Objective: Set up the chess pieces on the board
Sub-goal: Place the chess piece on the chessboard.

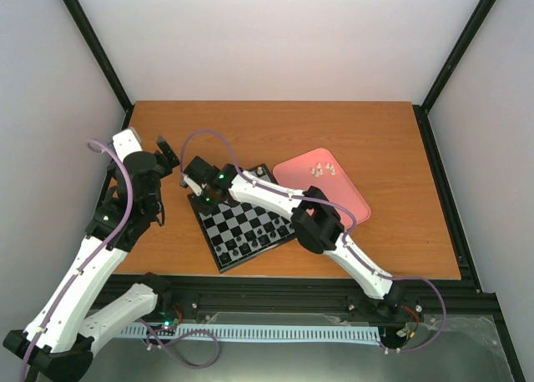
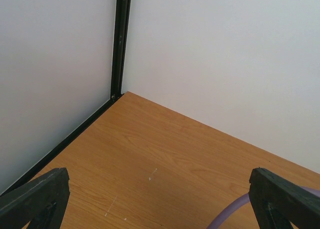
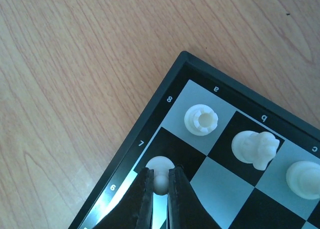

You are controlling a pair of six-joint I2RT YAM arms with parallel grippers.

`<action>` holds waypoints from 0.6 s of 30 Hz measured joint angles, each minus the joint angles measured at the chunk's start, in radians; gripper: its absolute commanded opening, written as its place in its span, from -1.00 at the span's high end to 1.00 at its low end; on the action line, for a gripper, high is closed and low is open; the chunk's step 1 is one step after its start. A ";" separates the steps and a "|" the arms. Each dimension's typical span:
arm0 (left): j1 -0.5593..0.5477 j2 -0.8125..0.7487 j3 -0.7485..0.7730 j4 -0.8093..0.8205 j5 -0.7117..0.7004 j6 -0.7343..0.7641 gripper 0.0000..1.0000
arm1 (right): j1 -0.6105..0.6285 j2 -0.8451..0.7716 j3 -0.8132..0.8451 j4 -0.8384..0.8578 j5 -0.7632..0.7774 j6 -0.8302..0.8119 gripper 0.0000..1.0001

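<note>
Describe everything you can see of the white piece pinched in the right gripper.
The white piece is a tiny cream figure, pawn-like, smooth as plastic, with a small round knob and a wider rounded part. The right gripper is shut on it, pinching it from both sides. It is over the dark square by the 7 mark, near the board's corner, next to the rook's square. Whether it rests on the board is hidden.

I have open wood to pass along the far edge of the brown wooden table (image 1: 275, 128). My white right arm (image 1: 275, 197) lies across the black-framed checkered board (image 3: 155, 120). At the board's left corner, a cream rook (image 3: 201, 120) and cream knight (image 3: 255, 148) crowd the right gripper (image 3: 160, 175). A pink rounded tray (image 1: 338, 197) blocks the right side.
</note>
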 measured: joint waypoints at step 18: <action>0.000 0.000 0.000 0.000 -0.007 0.000 -1.00 | 0.000 0.034 0.040 -0.030 0.007 -0.011 0.81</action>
